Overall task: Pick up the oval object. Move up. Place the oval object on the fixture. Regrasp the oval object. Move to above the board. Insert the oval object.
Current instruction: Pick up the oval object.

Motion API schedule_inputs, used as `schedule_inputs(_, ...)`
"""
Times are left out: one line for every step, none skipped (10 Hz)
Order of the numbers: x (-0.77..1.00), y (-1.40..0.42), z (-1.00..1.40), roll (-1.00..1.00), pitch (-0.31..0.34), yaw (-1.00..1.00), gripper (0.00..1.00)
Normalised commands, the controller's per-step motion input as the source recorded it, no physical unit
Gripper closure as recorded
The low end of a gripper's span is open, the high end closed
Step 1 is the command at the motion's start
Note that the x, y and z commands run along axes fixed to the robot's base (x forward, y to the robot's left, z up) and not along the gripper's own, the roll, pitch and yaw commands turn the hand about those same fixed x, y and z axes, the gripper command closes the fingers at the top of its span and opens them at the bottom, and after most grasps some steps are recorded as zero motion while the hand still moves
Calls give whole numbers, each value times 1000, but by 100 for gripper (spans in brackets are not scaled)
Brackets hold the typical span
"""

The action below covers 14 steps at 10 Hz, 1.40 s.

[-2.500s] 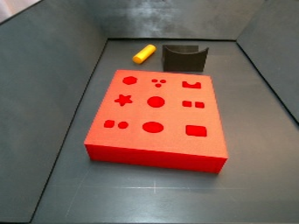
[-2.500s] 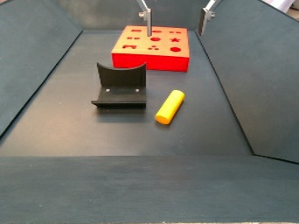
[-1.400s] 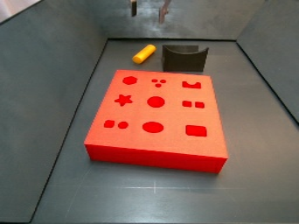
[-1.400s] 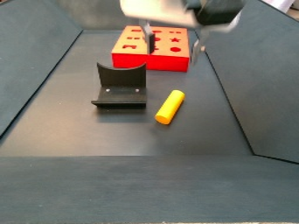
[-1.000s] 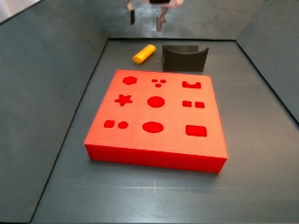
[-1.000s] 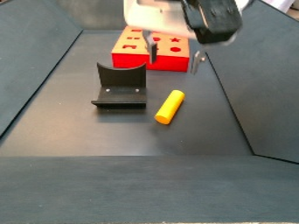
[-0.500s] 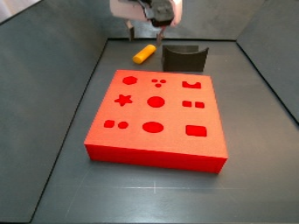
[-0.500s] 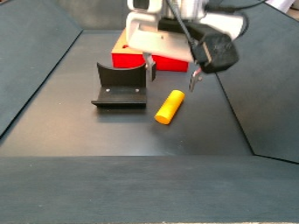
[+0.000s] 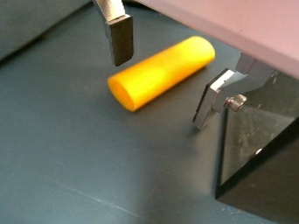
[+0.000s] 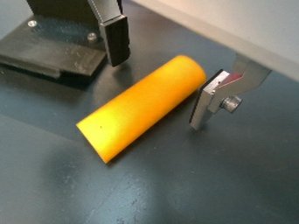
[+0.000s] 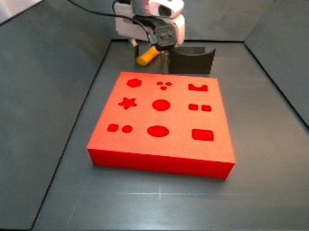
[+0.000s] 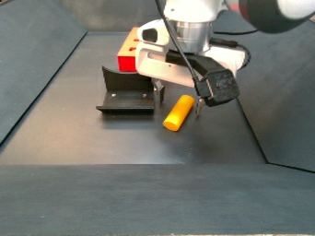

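Yellow-orange oval object [image 10: 142, 105] lies flat on the floor, just beside the fixture [image 12: 125, 90] toward 3 o'clock. Gripper [image 10: 162, 76] is low over it, jaws spread wide, one finger [image 10: 115, 39] on each long flank, neither touching yet. Long axis runs crosswise to the closing line, so a squeeze should catch its sides. The board [image 11: 162, 121] is well apart.

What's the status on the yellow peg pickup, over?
Gripper open, low over the floor, fingers either side of the yellow peg. Peg lying flat, not gripped. Fixture close beside it, nothing between the fingers but the peg.
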Motion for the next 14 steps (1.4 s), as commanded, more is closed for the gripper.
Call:
schedule_inputs(-100,-6,-391,1,-96,0,0)
schedule_inputs(-9,0,-151,0,-57,0,0)
schedule_inputs(0,0,0,-4,0,0,0)
schedule_inputs(-71,0,54,-89,-44,0,0)
schedule_inputs(-94,0,169,-106,-107,0,0)
schedule_inputs(-49,0,9,-54,-80,0,0)
schedule_inputs(-83,0,134,-37,-59,0,0)
schedule_inputs(-197,-14,46,0,-99,0,0)
schedule_inputs(0,0,0,0,0,0,100)
schedule_inputs(0,0,0,0,0,0,100)
schedule_inputs(0,0,0,0,0,0,100)
schedule_inputs(0,0,0,0,0,0,100)
schedule_inputs(0,0,0,0,0,0,100)
schedule_inputs(0,0,0,0,0,0,100)
